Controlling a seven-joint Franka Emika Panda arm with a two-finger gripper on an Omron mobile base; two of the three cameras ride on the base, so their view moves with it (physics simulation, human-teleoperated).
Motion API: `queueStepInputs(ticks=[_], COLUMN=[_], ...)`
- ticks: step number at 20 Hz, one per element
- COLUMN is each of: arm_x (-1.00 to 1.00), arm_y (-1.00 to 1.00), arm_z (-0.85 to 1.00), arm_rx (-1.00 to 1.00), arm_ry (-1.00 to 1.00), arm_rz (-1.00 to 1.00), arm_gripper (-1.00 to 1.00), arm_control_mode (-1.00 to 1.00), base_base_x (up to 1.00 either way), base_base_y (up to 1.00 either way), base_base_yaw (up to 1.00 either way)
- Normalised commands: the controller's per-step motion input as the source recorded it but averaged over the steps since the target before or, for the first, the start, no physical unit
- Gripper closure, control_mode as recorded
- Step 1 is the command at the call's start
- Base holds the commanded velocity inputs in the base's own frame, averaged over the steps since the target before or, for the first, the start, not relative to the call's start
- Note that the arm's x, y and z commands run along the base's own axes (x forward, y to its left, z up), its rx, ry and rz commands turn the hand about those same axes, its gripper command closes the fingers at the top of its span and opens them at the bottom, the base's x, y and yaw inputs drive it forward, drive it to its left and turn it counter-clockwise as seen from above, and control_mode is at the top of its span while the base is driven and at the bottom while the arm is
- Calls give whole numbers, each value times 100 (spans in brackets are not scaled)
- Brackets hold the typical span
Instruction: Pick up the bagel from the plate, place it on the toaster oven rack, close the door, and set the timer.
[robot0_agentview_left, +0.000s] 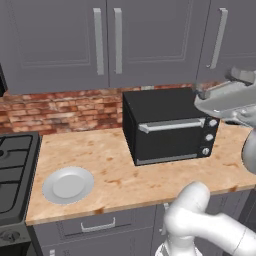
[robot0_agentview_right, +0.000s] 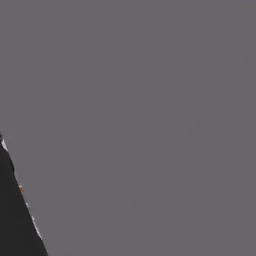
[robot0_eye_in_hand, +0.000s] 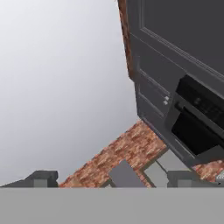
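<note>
where brick meets wood, counter (robot0_agentview_left: 115, 170)

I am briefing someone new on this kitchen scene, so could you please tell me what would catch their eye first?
The black toaster oven stands mid-counter against the brick wall, its door shut under a silver bar handle, three knobs down its right side. To its left, near the stove, lies a light-grey plate with nothing visible on it. The white arm rises at lower right, and the open gripper points away at a wall.

The plate (robot0_agentview_left: 68, 185) lies on the counter (robot0_agentview_left: 120, 170), left of the toaster oven (robot0_agentview_left: 167, 125). The stove (robot0_agentview_left: 15, 175) sits left of the plate. Cabinets (robot0_agentview_left: 100, 40) hang above.
</note>
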Motion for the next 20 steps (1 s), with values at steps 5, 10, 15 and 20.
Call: queueStepInputs(ticks=[5,10,15,20], arm_x=[0,0,14,31], arm_y=[39,28,-13,-48], arm_z=[-7,-73,-100,-97], arm_rx=[-77,-88,-66,-16], arm_ry=[-96,-66,-22,9], arm_rz=[0,-9,-30,-47], arm_gripper=[-100,-100,-100,-100], arm_control_mode=[-100,-100,-100,-100], base_base_x=[0,0,0,0], base_base_y=[0,0,0,0], base_base_yaw=[0,0,0,0])
